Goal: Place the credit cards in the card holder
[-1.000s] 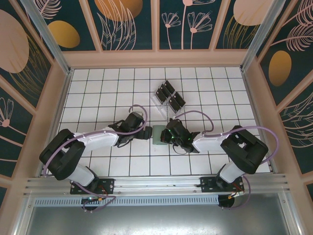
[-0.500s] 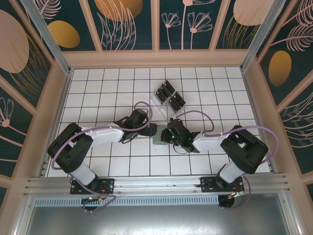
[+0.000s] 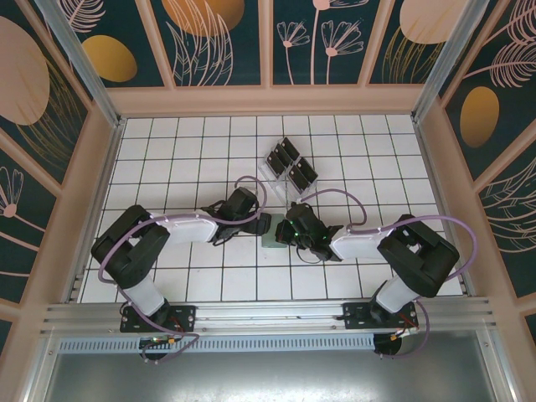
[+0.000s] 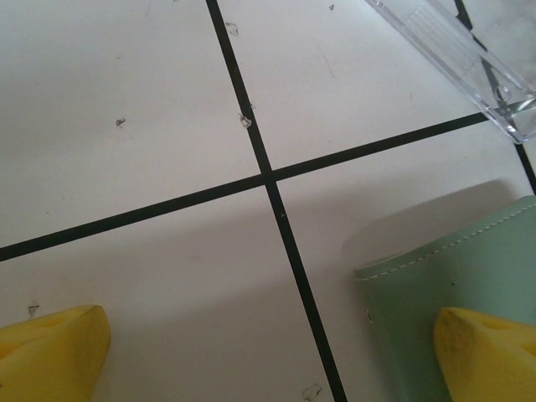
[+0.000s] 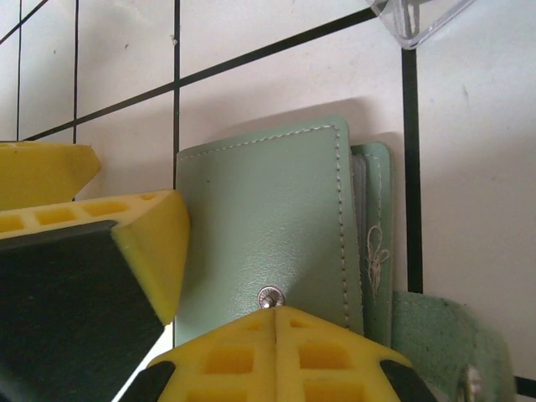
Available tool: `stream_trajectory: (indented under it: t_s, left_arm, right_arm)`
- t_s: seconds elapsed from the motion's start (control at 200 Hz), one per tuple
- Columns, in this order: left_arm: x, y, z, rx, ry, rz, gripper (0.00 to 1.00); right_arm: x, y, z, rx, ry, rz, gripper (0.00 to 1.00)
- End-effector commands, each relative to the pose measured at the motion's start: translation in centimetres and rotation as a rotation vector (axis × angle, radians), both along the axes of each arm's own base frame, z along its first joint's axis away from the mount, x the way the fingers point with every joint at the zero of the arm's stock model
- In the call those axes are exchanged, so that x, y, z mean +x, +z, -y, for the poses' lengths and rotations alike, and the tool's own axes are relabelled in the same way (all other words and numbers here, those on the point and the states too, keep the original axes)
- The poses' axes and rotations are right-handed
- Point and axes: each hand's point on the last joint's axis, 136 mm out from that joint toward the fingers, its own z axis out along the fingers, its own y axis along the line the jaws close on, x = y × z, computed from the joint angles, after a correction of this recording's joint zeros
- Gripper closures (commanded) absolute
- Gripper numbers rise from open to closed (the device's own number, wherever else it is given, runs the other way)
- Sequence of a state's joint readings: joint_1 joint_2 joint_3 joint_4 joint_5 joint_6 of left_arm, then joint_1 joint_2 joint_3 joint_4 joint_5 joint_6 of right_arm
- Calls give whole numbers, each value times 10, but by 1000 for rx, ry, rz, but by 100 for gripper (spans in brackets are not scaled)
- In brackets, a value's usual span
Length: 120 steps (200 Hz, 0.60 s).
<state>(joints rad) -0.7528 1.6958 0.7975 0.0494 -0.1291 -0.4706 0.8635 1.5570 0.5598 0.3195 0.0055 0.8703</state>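
Top view: the card holder (image 3: 272, 234) lay flat on the tiled table (image 3: 167, 151), mid-field between the two arms. The left gripper (image 3: 261, 224) sat at its left edge and the right gripper (image 3: 283, 232) at its right side. The credit cards (image 3: 291, 165) stood black in the clear rack (image 3: 270, 172) just behind, near the holder but apart from it. From up there I couldn't read either gripper's jaws.

Left wrist view: its yellow fingers (image 4: 50, 358) stood wide apart with tile and the holder's left edge between them. The one at frame right hung over the holder's green corner, where the stitched edge showed. A corner of the rack poked in at top right.

Right wrist view: jaws together, yellow fingertips (image 5: 276, 356) meeting right over the holder's near edge by the snap stud (image 5: 270, 296) (pressing on it, I'd guess; whether they pinched anything, couldn't tell). The strap (image 5: 440, 335) lay loose at lower right, so unfastened. Pocket edges ran along the cover's right side, and I saw no black card in them.

Progress, my read: nothing loaded yet. Every card I could see was in the rack, and the holder was unclasped. The whole job was left: pick, carry, slide in, repeat.

The top view added the layout, with cards, rack and both arms together. The right wrist added detail too fine to see from above: stud, strap, pockets. The left wrist settled how wide that gripper stood.
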Motion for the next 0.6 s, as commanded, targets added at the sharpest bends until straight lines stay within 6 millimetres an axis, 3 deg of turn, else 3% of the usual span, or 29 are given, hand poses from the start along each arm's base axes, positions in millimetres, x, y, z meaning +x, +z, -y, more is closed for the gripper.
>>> stream_trajectory:
  t_s: [0.0,0.035,0.21,0.315,0.435,0.596]
  left_arm:
    - [8,4,-3,63,21,53,1]
    - [6,-8,-8,104,30,37,2]
    - [3,-14,-18,145,69,35,2]
    - [2,-14,-20,144,77,36,2]
    - [2,-15,-20,140,81,39,2]
    - [1,-15,-19,138,82,40,2]
  right_arm:
    - [1,3,0,12,6,5,100]
    - [1,9,-1,19,8,12,100]
    - [5,42,2,20,-2,59,100]
    - [7,54,15,-11,-40,85,92]
    - [11,54,33,-87,-86,89,76]
    - [16,45,39,-132,-90,73,69]
